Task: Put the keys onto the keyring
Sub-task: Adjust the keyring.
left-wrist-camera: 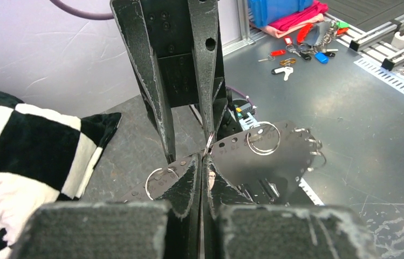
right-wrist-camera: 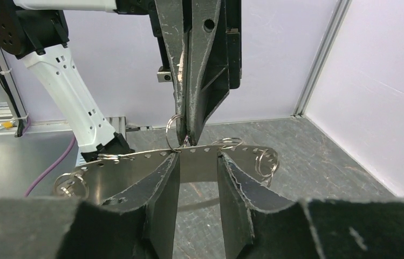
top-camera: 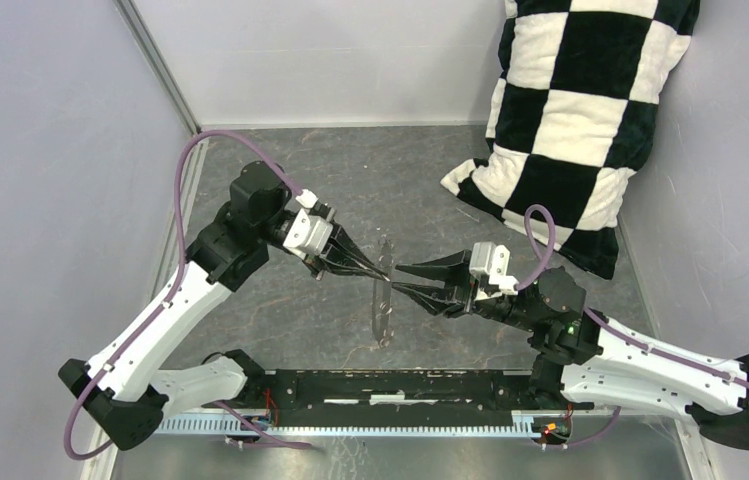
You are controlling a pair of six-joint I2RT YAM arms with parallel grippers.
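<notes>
At the middle of the plate [right-wrist-camera: 135,167], a ring [right-wrist-camera: 173,129] is pinched by the left gripper [right-wrist-camera: 187,137]; the right gripper [right-wrist-camera: 198,162] is parted narrowly. The ring seems readied for threading, so a key is probably needed next.

Top external: fixed, high above and behind mounting rail [top-camera: 400,385] at bottom of frame. Looks down and forward over table [top-camera: 370,170]. Wide and far, checkered pillow [top-camera: 570,130] upper right.

Left wrist: close, looks along own fingers [left-wrist-camera: 180,216] at bottom centre toward right gripper [left-wrist-camera: 190,150], which enters from top of frame.

Right wrist: close, opposite heading, left gripper [right-wrist-camera: 186,141] entering from top centre.

Wrist views face each other. All three share perforated plate [top-camera: 383,300] mid-frame: edge-on from above, broadside in both wrist views.
</notes>
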